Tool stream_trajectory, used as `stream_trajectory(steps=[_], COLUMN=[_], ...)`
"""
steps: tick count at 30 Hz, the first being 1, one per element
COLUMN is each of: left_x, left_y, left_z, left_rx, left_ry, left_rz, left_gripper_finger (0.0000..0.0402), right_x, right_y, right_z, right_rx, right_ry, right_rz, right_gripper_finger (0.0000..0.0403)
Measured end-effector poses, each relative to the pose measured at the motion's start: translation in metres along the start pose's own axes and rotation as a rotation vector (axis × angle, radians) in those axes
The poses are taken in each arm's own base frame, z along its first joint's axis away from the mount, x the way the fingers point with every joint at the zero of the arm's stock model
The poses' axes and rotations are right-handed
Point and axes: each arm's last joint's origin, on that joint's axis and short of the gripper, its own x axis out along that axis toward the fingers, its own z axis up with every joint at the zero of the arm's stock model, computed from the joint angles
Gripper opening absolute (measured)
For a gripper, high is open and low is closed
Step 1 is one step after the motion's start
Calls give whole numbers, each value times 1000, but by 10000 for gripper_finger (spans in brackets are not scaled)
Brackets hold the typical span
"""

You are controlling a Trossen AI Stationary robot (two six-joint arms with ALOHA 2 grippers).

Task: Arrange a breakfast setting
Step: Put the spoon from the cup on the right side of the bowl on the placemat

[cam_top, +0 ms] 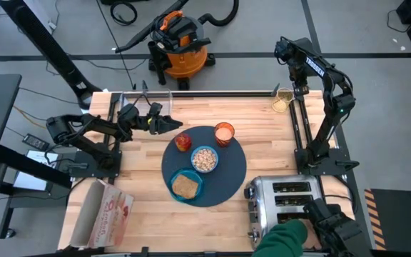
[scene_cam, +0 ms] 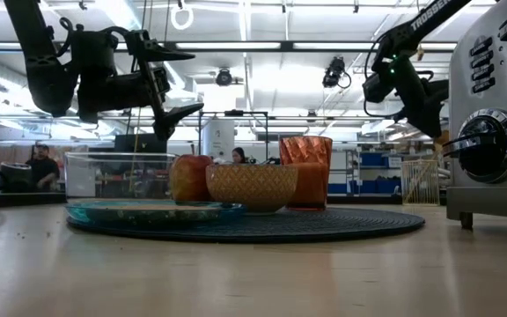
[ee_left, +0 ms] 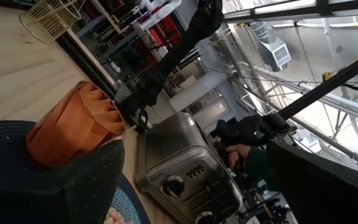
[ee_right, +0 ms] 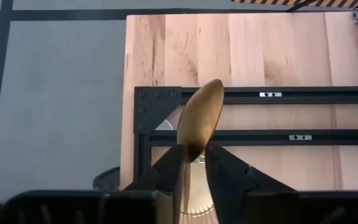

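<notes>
High view: the large round dark blue-grey mat lies mid-table, with bare wood open toward the far edge and the left side. On it sit one small light-blue bowl, one teal plate bearing one toast slice, one red-orange fruit and one translucent orange cup. The left gripper hovers just beside the fruit, fingers spread. At the far right corner, the right gripper pinches one gold spoon.

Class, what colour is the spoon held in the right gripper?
Gold. The spoon shows best in the right wrist view, pinched between the right gripper fingers.
</notes>
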Motion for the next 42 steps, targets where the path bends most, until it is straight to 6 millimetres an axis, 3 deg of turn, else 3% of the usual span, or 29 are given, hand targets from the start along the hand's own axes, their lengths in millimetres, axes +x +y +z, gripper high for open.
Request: stream_trajectory(steps=[11,28,36,42], left_x=[0,0,0,0], left_y=[0,0,-2,-3], left_z=[0,-1,-2,-1], left_rx=[0,8,14,61], left_ry=[16,39,73,77], left_rz=[-8,-21,-47,-61], left_gripper_finger=[396,396,396,396], right_x=[0,-12,-29,-50], right_y=[-2,-11,-30,-48], right_z=[0,-21,-45,-50], right_rx=[-33,-113,-306,-453], right_ry=[-17,-10,-48,-131], right_rz=[-9,39,113,233], right_gripper_finger=[12,10,9,6])
